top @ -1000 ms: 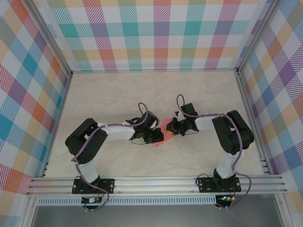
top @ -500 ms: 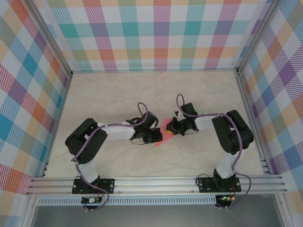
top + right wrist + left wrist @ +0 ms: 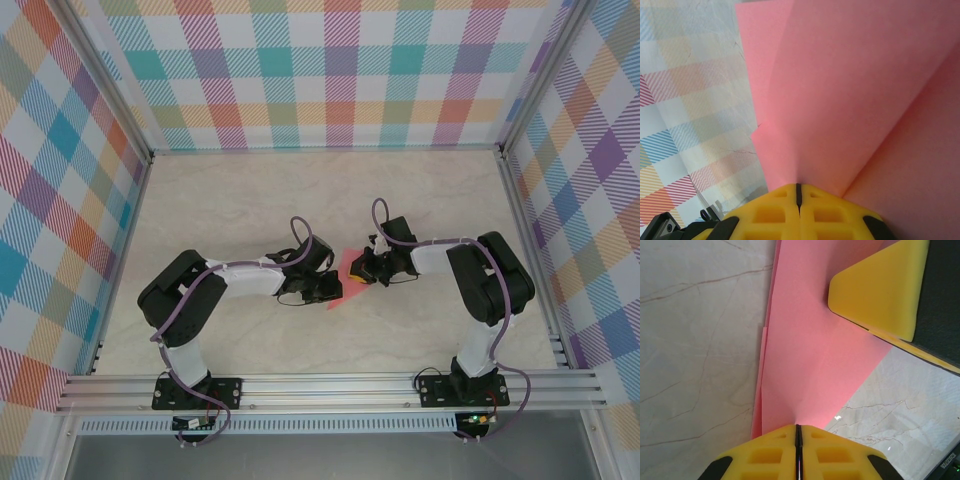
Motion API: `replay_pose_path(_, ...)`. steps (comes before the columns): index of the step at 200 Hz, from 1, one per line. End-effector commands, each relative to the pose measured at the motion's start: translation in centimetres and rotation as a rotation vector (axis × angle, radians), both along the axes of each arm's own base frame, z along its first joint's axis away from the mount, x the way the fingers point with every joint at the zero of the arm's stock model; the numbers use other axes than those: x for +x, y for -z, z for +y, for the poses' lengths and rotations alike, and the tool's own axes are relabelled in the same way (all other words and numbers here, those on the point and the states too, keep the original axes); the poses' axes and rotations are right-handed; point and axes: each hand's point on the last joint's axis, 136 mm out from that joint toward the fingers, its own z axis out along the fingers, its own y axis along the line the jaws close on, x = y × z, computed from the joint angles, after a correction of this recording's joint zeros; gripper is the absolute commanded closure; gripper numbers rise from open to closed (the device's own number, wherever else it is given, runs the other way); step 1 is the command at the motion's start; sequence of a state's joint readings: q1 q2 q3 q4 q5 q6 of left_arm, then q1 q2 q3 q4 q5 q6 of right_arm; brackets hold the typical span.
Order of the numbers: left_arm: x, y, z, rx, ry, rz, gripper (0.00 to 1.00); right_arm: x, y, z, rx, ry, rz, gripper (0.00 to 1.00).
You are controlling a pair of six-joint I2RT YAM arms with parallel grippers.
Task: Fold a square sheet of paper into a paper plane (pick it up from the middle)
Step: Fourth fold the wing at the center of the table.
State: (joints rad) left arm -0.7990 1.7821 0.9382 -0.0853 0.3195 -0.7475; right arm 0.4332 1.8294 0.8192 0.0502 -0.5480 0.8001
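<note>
free: far table (image 3: 250,190) half | blocked: centre, left pincer (image 3: 798,429) and right pincer (image 3: 798,187) clamping pink paper (image 3: 810,340)

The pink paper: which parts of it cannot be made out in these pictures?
- Top external: the paper is a small patch between the left tool and the right tool; folds too small to read.
- Left wrist: far end cut off by the top edge.
- Right wrist: outline cut off at top and right edges.
</note>
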Motion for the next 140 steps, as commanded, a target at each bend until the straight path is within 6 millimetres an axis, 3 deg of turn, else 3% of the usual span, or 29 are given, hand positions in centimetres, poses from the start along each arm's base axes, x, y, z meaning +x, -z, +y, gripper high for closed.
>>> replay_pose_path(1, -1.4, 1.6, 1.1, 0.062, 0.006, 0.039, 0.91, -3.6, 6.9, -4.5, -0.274, 0.057, 0.172, 0.97)
replay_pose_path(140, -2.7, 3.5, 2.6, 0.111, -0.003, 0.081, 0.93, -3.8, 7.2, -4.9, -0.299, 0.063, 0.190, 0.97)
